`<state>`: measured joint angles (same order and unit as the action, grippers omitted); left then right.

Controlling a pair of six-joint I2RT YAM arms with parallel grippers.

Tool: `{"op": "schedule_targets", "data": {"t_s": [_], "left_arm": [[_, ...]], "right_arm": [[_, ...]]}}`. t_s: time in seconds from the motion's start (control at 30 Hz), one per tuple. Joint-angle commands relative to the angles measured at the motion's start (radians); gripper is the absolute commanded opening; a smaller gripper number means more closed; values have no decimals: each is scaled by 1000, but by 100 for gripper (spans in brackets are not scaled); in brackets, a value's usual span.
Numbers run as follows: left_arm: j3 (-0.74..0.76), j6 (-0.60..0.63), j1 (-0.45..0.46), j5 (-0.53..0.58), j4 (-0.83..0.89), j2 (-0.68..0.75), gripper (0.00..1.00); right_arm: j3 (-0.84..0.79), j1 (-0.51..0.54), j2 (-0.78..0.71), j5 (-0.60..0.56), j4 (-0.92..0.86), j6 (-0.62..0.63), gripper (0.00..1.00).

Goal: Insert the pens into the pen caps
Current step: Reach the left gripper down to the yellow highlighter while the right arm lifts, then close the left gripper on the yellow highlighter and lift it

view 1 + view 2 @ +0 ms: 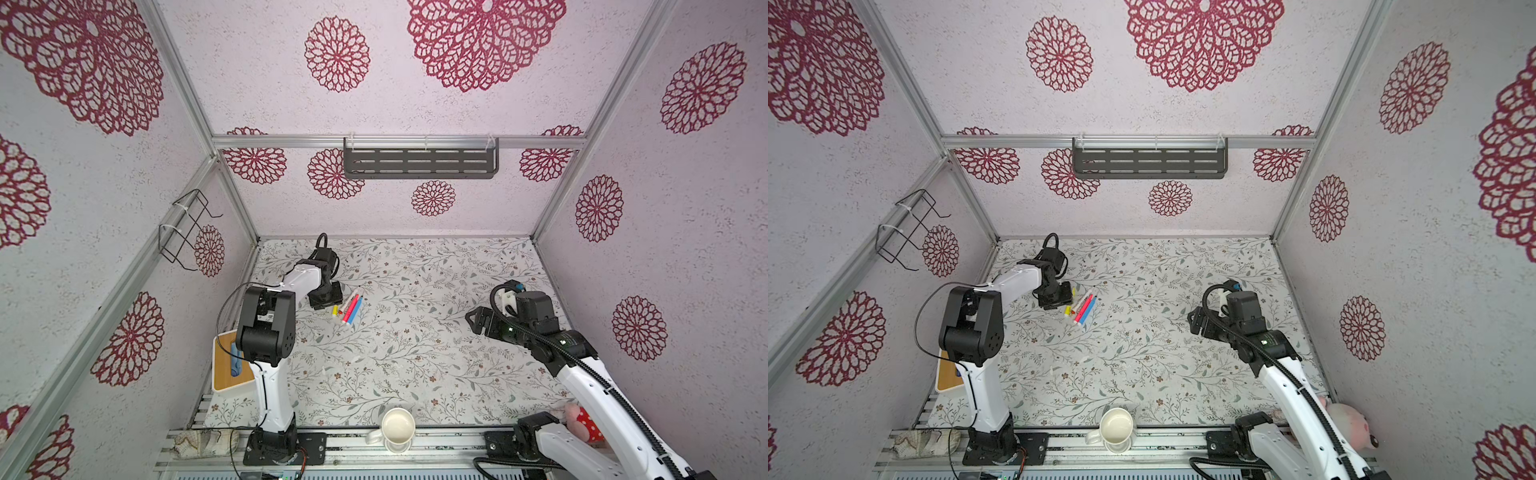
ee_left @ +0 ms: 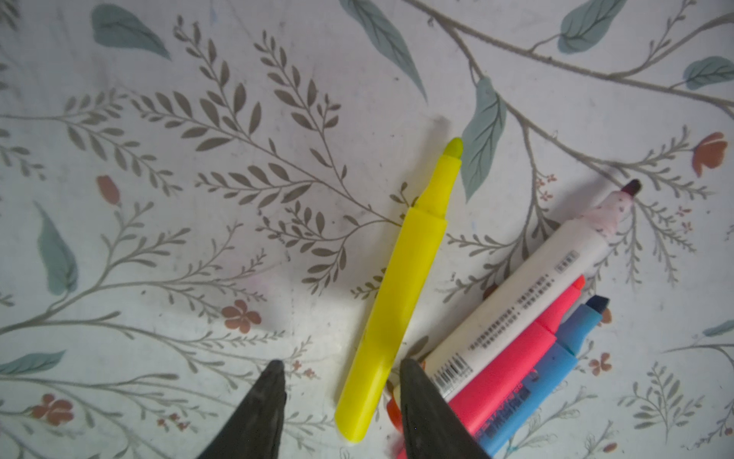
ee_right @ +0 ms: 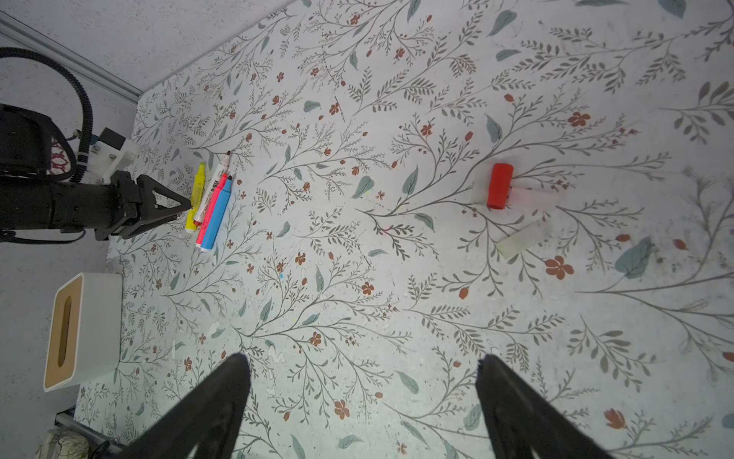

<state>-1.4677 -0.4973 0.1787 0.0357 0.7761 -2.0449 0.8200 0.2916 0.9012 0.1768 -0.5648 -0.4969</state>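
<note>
The yellow pen (image 2: 401, 286) lies between the left gripper's (image 2: 341, 367) jaws. Three more pens (image 2: 512, 353) crowd outside one finger (image 2: 421, 405), and bare tablecloth (image 2: 159, 278) lies outside the other.

looks like a robot lab test cell dressed up homey: aluminium frame (image 1: 291, 142) boxed in with flower-print panels (image 1: 249, 83), two arms (image 1: 274, 395) bolted to a slotted rail (image 1: 449, 446), floral table cover (image 1: 415, 353).
</note>
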Motion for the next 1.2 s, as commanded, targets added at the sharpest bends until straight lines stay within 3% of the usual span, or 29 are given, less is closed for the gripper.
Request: {"op": "schedule_targets", "data": {"t_s": [0.0,0.53,1.03,1.17], "left_arm": [[-30,12,5,-2,2,-16,47],[-75,16,21,-5,25,-65,41],[27,-13,42,-1,-16,-62,38],[43,-11,42,-3,-20,-68,31]], "right_arm": [[28,2,-19,-20,-8,13,91],[33,3,-47,-37,-16,14,89],[9,3,-88,-37,11,-7,88],[4,3,-94,-37,11,-14,87]]}}
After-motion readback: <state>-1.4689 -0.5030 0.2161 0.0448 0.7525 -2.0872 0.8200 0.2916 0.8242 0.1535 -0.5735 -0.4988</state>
